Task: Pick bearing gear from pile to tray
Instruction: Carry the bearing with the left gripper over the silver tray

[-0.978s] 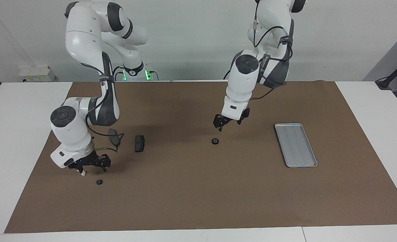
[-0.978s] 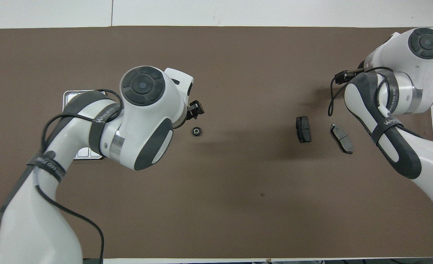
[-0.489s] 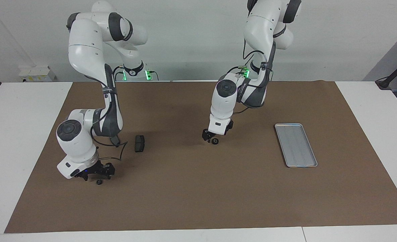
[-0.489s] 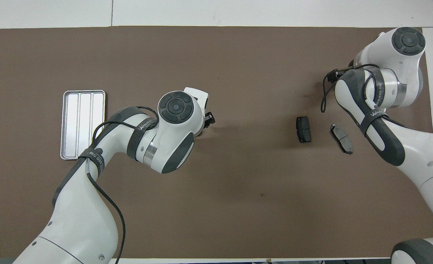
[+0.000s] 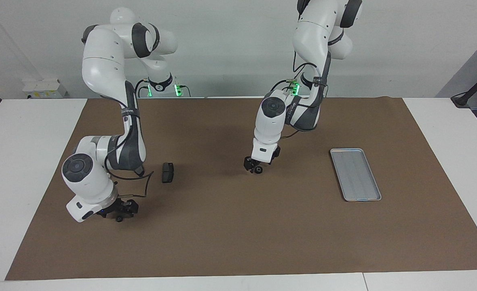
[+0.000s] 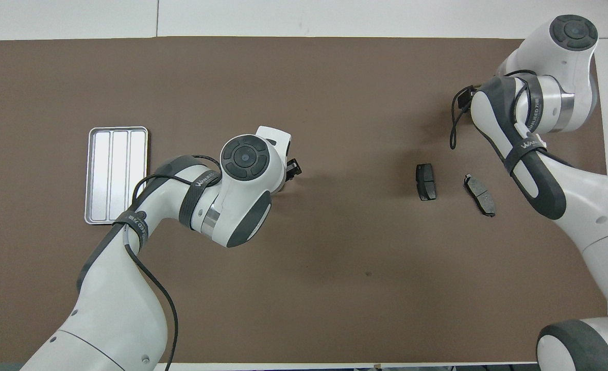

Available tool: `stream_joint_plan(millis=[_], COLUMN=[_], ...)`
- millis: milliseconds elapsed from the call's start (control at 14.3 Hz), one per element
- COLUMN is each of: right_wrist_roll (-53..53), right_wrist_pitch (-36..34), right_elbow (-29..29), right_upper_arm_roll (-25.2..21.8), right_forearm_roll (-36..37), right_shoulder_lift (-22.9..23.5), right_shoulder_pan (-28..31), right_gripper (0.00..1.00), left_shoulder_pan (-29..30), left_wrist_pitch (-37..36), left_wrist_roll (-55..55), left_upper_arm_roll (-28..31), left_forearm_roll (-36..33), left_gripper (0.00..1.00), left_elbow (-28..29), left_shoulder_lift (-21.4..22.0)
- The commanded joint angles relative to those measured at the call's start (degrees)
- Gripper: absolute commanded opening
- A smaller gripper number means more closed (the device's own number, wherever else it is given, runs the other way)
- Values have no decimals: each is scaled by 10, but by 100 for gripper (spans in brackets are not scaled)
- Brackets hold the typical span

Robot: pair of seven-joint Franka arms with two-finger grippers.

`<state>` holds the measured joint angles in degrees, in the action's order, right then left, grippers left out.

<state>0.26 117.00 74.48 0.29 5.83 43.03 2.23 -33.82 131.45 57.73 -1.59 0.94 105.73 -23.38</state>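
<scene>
Both dropped to mat since a second ago: left gripper [image 5: 253, 167] closing on small black round gear [image 5: 258, 170] mid-mat, grasp unconfirmed; right gripper [image 5: 119, 213] wide over second gear [image 5: 119, 219]; silver ridged tray [image 5: 355, 173] empty.

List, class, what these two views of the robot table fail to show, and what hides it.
- Round black part under the left gripper: overhead view, hidden by the left arm's wrist.
- Right gripper and the part beneath it: overhead view, covered by its arm.
- Second grey plate: facing view, hidden by the right arm.
- Either grip: too small.
</scene>
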Motion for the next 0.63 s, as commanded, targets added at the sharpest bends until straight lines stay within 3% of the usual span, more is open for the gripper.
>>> stream_joint_plan(millis=[0, 349, 559], right_wrist_roll=[7, 11, 11], right_wrist_pitch=[-18, -13, -17], right_elbow=[-44, -43, -43], right_upper_arm_roll=[4, 4, 4], right_forearm_roll=[-8, -20, -40], right_shoulder_lift=[35, 35, 33], right_shoulder_pan=[2, 10, 12], right_gripper=[100, 99, 78], left_shoulder_pan=[-13, -13, -13], left_wrist_pitch=[18, 26, 34], left_wrist_roll=[11, 11, 12], left_upper_arm_roll=[8, 9, 10], left_forearm_roll=[1, -2, -2], left_gripper=[83, 81, 80], left_elbow=[13, 8, 9], left_shoulder_lift=[4, -8, -9])
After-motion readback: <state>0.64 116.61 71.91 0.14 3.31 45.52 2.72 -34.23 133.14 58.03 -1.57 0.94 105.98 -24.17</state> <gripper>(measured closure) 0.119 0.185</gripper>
